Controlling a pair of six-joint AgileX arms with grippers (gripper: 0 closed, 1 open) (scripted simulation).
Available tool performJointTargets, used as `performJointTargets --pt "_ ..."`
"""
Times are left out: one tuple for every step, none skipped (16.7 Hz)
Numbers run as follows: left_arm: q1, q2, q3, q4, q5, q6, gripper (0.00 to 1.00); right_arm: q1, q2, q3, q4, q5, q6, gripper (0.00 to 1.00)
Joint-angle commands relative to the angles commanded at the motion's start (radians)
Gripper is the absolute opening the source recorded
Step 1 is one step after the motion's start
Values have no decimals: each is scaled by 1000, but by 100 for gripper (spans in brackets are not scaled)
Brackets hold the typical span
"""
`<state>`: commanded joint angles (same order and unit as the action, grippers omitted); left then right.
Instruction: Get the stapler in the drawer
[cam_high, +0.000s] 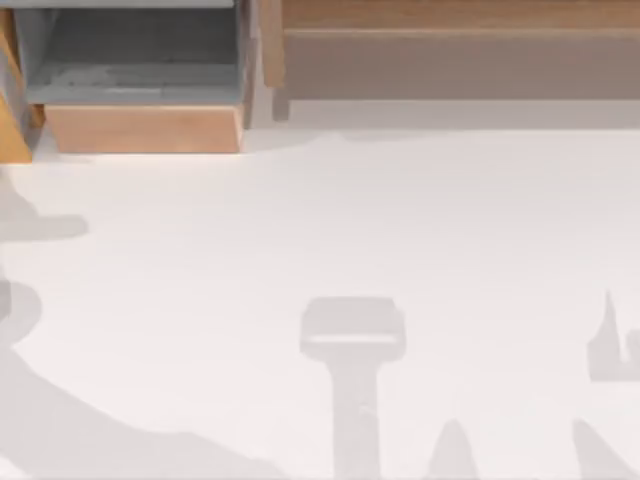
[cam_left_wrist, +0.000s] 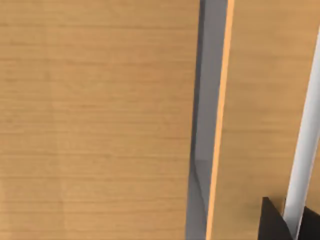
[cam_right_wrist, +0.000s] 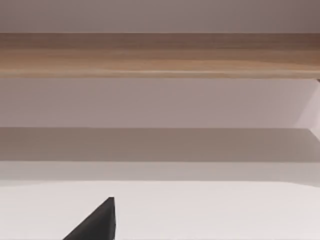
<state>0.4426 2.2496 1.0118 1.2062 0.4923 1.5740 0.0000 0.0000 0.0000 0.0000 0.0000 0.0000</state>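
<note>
My left gripper (cam_left_wrist: 287, 220) hangs close against tan wood panels, a grey gap just beside its dark fingertips; I cannot tell how they stand; my right gripper (cam_right_wrist: 97, 222) faces the long wooden shelf (cam_right_wrist: 160, 55) across white table (cam_high: 320, 250); the drawer (cam_high: 140, 128) stands pulled open at the table's far left; I cannot make out the stapler.

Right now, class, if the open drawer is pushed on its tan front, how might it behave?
The drawer looks like a rigid, flat-fronted box, so probably won't flex. Pulled out, it likely slides straight back, not tips.
</note>
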Motion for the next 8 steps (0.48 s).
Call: performJointTargets --pt "-7 14 33 -15 -7 0 0 0 0 0 0 0 0 100" --pt "-14 31 70 -33 -16 -1 0 0 0 0 0 0 0 100" --pt "-23 50 111 -55 -26 -2 0 0 0 0 0 0 0 100" --pt "-31 69 152 -77 -36 -3 0 0 0 0 0 0 0 100" --pt "-40 86 189 -98 -46 -4 0 0 0 0 0 0 0 100" --pt "-47 99 217 -115 -53 -4 0 0 0 0 0 0 0 100" --pt "-52 108 234 -126 -59 -4 0 0 0 0 0 0 0 100" --pt "-54 112 241 -130 -61 -3 0 0 0 0 0 0 0 100"
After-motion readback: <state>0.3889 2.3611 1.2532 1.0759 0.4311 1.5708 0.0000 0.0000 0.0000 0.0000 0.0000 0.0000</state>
